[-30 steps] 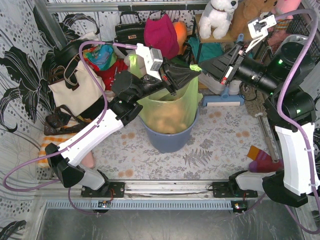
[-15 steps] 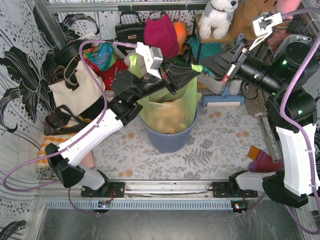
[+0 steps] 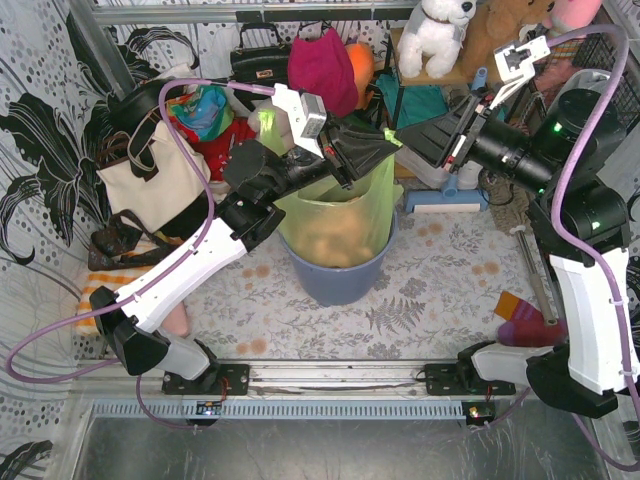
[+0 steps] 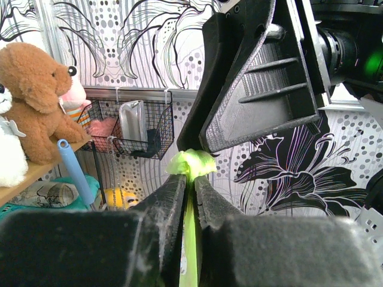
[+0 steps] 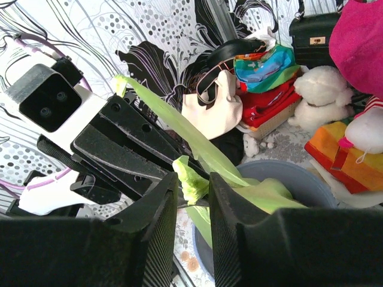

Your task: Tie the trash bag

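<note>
Pinching a bunched green strip of the trash bag (image 3: 345,210) in the left hand (image 4: 190,179), with the fingers drawn nearly together and only thin plastic between them. Loosening the right hand (image 5: 191,190) around the same green tuft, still close about the plastic. Meeting almost tip to tip above the bag's mouth. Probably lifting one twisted end of the bag clear of the crumpled brown paper inside, gaining slack for crossing and knotting. Judging the knot not yet made, seeing one tuft between the hands and a strip still looped over the left gripper.

Sitting inside the round blue-grey bin (image 3: 335,280), with green sides rising above its rim and stretching up toward both hands.

Standing mid-tabletop (image 3: 440,290), on a pale leaf-and-flower patterned cover between the two arms. Crowding in behind and beside: a cream tote bag (image 3: 150,185) at the left, a black handbag (image 3: 258,62), a white plush toy (image 3: 435,30) on a shelf, and a brown teddy (image 4: 36,89) near a wire basket (image 4: 134,128). Closing in all round, walls printed with black-and-white flowers and dots.
</note>
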Controlling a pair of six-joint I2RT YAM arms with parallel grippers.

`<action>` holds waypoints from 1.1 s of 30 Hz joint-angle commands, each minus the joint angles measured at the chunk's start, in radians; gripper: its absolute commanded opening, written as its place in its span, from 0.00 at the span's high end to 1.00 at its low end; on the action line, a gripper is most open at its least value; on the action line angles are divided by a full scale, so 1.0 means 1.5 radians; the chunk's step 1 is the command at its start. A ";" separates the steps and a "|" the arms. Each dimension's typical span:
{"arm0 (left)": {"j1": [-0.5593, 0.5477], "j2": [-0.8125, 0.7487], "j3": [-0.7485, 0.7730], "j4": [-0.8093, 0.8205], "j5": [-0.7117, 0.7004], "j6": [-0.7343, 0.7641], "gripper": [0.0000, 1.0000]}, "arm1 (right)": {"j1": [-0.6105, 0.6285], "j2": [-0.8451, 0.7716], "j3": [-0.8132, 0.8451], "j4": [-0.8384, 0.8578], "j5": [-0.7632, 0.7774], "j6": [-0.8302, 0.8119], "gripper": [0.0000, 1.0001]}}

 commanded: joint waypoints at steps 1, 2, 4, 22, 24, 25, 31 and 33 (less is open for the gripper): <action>0.003 -0.008 0.026 0.021 -0.008 -0.003 0.83 | 0.003 0.004 0.005 -0.001 -0.015 -0.011 0.72; 0.003 -0.007 0.026 0.021 -0.007 -0.003 0.83 | 0.003 0.006 0.007 -0.002 -0.017 -0.011 0.72; 0.003 -0.007 0.026 0.020 -0.008 -0.003 0.83 | 0.003 0.007 0.008 -0.004 -0.019 -0.011 0.72; 0.003 -0.003 0.029 0.012 -0.007 -0.001 0.84 | 0.003 0.009 0.022 -0.021 -0.002 -0.029 0.81; 0.003 -0.004 0.029 0.012 -0.008 0.000 0.84 | 0.003 0.010 0.025 -0.018 -0.001 -0.029 0.88; 0.003 -0.004 0.029 0.012 -0.006 -0.001 0.84 | 0.003 0.011 0.028 -0.018 -0.001 -0.029 0.92; 0.003 -0.004 0.027 0.012 -0.008 0.000 0.74 | 0.003 0.018 0.040 -0.010 -0.002 -0.027 1.00; 0.002 -0.006 0.027 0.013 -0.013 0.000 0.67 | 0.002 0.017 0.040 -0.004 -0.003 -0.025 1.00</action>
